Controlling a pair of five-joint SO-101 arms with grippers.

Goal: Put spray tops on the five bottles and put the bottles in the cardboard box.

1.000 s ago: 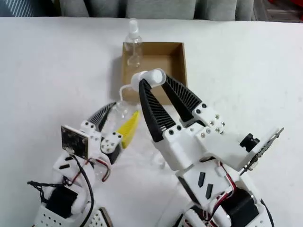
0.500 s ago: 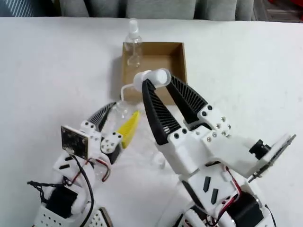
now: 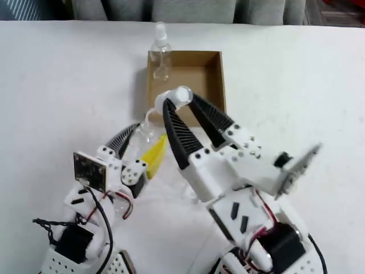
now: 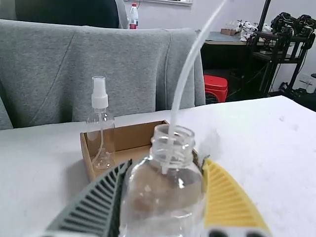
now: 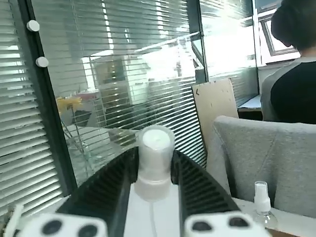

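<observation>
Assessed as early in the task: one capped bottle (image 3: 161, 54) stands in the cardboard box (image 3: 197, 73) at its far-left corner, while the left claw (image 3: 149, 134) grips an open bottle (image 4: 163, 197) on the tabletop (image 3: 68, 74) and the right claw (image 3: 180, 101) grips a spray top (image 5: 155, 148) above it, its tube (image 4: 190, 64) in the neck but the top not yet seated.

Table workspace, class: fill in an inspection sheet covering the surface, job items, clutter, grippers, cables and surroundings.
Surface: white table.
Job's things: cardboard box holds one capped bottle, upright in a corner; the tube of a spray top enters the neck of an open bottle.
Clutter: nothing seen.
Grippers: left gripper shut on the open bottle; right gripper shut on the spray top above it.
Cables: black and red wires at the arm bases.
Surroundings: grey chairs behind the table; window blinds.
</observation>
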